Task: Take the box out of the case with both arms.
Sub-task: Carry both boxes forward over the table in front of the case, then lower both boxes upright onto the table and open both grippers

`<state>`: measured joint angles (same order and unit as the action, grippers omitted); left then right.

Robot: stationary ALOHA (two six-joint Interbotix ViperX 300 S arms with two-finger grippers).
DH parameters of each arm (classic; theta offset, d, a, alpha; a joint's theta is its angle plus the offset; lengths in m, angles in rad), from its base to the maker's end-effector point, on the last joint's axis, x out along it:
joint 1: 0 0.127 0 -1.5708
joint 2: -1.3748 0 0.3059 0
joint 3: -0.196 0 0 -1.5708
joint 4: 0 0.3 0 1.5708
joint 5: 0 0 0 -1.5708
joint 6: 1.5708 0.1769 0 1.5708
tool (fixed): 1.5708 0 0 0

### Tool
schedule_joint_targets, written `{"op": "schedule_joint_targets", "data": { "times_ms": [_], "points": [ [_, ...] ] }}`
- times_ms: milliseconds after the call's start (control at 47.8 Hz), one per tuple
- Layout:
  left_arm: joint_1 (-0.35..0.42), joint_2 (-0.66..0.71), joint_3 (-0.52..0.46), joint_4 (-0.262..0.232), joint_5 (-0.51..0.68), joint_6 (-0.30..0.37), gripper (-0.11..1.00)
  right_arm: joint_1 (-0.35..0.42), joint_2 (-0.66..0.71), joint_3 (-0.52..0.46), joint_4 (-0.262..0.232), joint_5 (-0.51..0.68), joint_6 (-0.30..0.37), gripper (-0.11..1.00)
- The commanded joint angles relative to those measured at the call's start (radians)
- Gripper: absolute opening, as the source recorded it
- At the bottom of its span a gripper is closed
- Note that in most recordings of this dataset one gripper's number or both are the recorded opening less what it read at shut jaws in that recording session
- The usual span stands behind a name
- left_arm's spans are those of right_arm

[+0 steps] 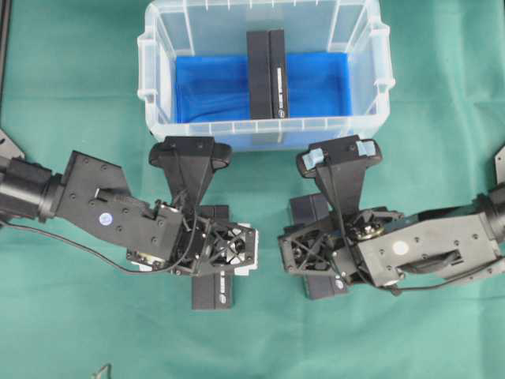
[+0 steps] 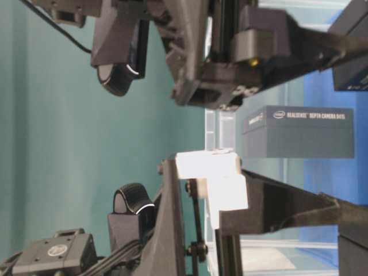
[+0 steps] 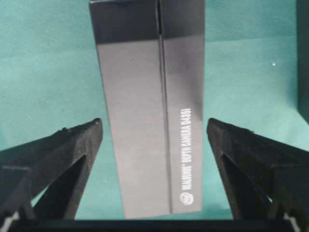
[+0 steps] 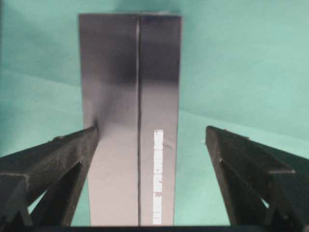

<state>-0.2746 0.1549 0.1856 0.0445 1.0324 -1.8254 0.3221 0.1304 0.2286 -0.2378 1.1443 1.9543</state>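
Observation:
The case (image 1: 158,79), a clear bin with a blue lining, stands at the back of the green cloth. One black box (image 1: 268,75) lies in its middle, also seen from table level (image 2: 299,132). Two more black boxes lie on the cloth in front of it. My left gripper (image 1: 218,251) hangs over the left box (image 1: 213,290) and is open, with cloth showing on both sides of the box (image 3: 145,121) between the fingertips (image 3: 154,123). My right gripper (image 1: 316,246) is open over the right box (image 1: 322,280); its left finger (image 4: 72,150) is at the box (image 4: 130,121) edge, the right finger apart.
The green cloth (image 1: 71,316) covers the whole table. Both black arms reach in from the left and right edges, their wrist camera mounts (image 1: 189,154) close to the case's front wall. A small dark object (image 1: 101,371) lies at the front edge.

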Motion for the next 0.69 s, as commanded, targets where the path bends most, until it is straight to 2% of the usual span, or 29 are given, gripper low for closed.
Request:
{"op": "schedule_joint_targets", "data": {
  "times_ms": [0, 461, 670],
  "points": [
    [0.0, -0.031, -0.028, 0.0, -0.003, -0.002, 0.87, 0.003, -0.026, -0.023, -0.003, 0.015, 0.0, 0.97],
    [0.0, -0.031, -0.066, -0.002, 0.009, -0.002, 0.87, 0.002, -0.055, -0.034, 0.003, 0.018, -0.002, 0.96],
    [-0.002, -0.043, -0.143, 0.0, 0.091, 0.005, 0.87, 0.003, -0.104, -0.084, -0.005, 0.086, -0.008, 0.96]
  ]
}}
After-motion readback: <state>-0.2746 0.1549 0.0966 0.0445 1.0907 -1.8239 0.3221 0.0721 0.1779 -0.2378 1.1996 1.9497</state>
